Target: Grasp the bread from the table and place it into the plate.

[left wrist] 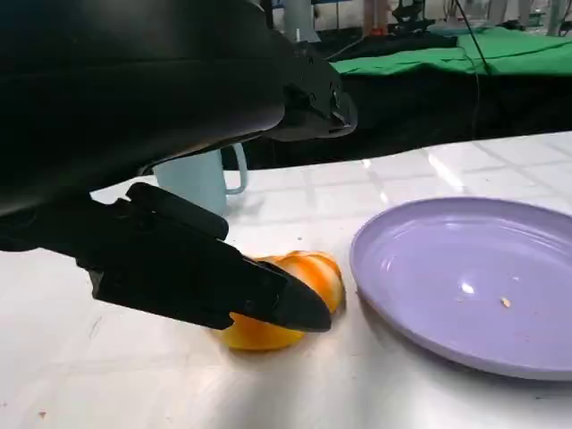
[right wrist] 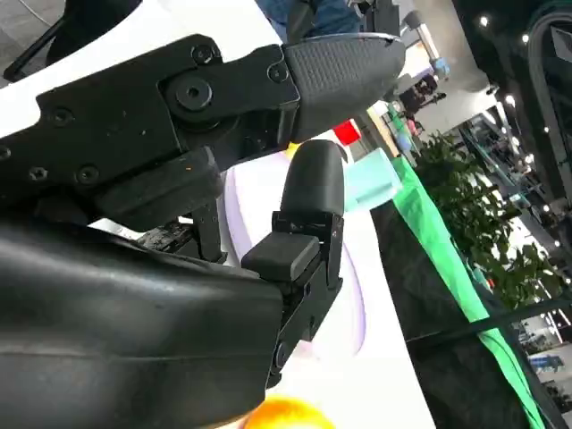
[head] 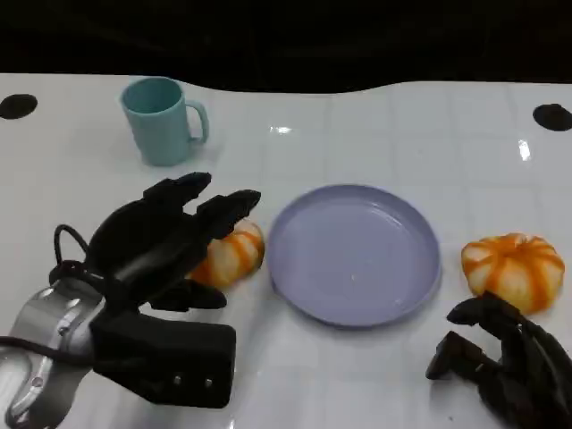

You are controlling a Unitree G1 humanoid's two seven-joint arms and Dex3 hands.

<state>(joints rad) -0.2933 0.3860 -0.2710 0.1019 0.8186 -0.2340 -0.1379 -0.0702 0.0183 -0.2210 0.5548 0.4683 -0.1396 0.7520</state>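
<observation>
A: Left hand point(head: 170, 237), head view: what does it show?

B: The black fingers point(head: 228, 210) reach over a round orange-and-white striped bread point(head: 234, 255) lying on the white bench point(head: 357, 134), just left of the plate point(head: 354, 255). In the left wrist view the fingers point(left wrist: 206, 277) lie in front of the bread point(left wrist: 286, 304), with the shell above it; they are spread and do not clamp it. The bread rests on the bench, outside the plate point(left wrist: 465, 286) and just beside its rim.

A: And its appearance?

B: A glossy bun, pumpkin-shaped, with orange ridges and pale grooves. A second bread point(head: 513, 268) of the same kind lies to the right of the plate, near its rim but apart from it.

A: The right hand point(head: 500, 353)?

B: It sits low at the near right, fingers curled and spread, holding nothing, just in front of the second bread. In the right wrist view its fingers point(right wrist: 308, 206) stand apart.

A: The surroundings?

B: The plate is shallow, lavender and bare. A light blue mug point(head: 163, 121) stands upright behind the left hand, handle to the right. No legible writing is visible.
</observation>
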